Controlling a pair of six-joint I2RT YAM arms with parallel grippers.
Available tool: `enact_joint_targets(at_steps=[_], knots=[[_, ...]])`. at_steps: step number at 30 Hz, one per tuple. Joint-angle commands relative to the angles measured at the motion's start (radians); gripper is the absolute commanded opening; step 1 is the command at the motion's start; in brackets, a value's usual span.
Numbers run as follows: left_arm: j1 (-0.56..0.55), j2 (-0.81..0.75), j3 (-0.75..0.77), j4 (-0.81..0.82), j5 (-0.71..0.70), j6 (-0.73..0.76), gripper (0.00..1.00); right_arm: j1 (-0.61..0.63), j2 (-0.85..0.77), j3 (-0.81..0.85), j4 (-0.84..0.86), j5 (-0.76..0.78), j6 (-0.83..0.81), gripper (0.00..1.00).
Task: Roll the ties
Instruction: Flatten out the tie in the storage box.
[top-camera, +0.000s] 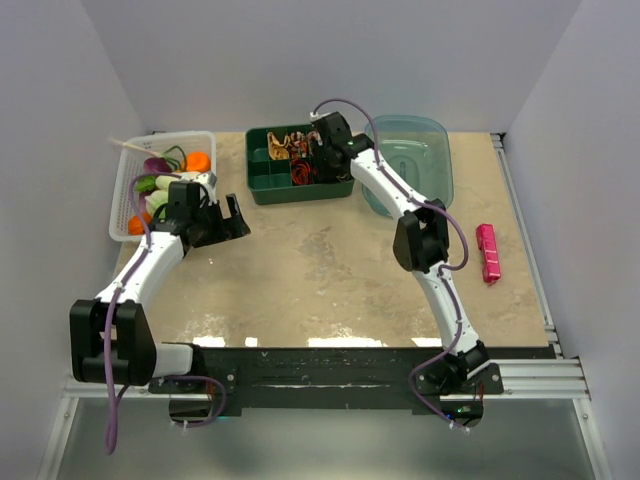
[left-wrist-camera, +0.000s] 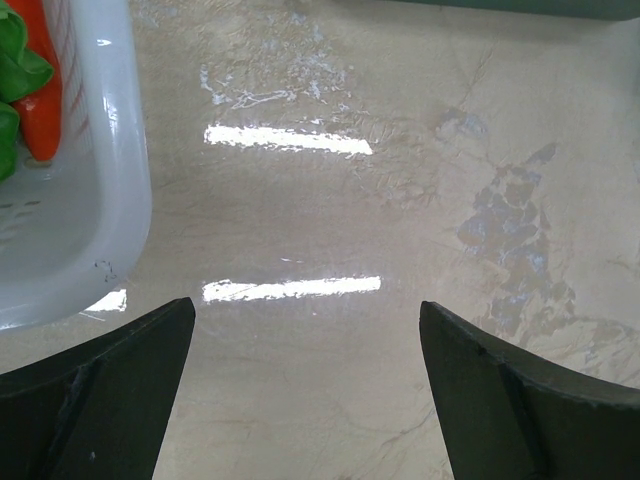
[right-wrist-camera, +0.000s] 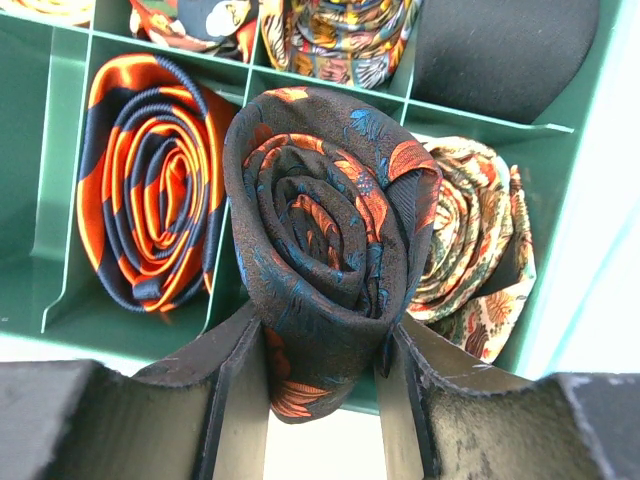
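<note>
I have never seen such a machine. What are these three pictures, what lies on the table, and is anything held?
These are two robot arms bolted to a table. One picture looks down from above; the other two come from cameras on each wrist. On the table are a white basket of toy vegetables, a green tray with compartments, a clear lid and a pink bar. The right hand grips a rolled dark tie over the tray, where an orange striped tie and a tan tie already sit rolled. The left hand is open and holds nothing.
</note>
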Motion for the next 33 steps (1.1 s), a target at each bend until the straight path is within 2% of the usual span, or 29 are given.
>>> enact_joint_targets(at_steps=[1,13,22,27,33], knots=[[-0.004,0.012,0.015,0.027,0.019,0.029,1.0,-0.007,0.015,0.081,-0.117,-0.039,-0.006,0.03],[-0.005,0.01,0.022,0.028,0.025,0.026,1.0,-0.007,-0.011,0.067,-0.303,-0.151,-0.022,0.03],[-0.009,0.019,0.033,0.03,0.031,0.023,1.0,-0.005,-0.063,-0.003,-0.419,-0.202,-0.033,0.0],[-0.013,0.03,0.039,0.033,0.036,0.025,1.0,-0.005,-0.129,-0.065,-0.444,-0.217,-0.039,0.0],[-0.016,0.042,0.052,0.033,0.042,0.028,1.0,-0.005,-0.153,-0.01,-0.41,-0.169,0.028,0.0]])
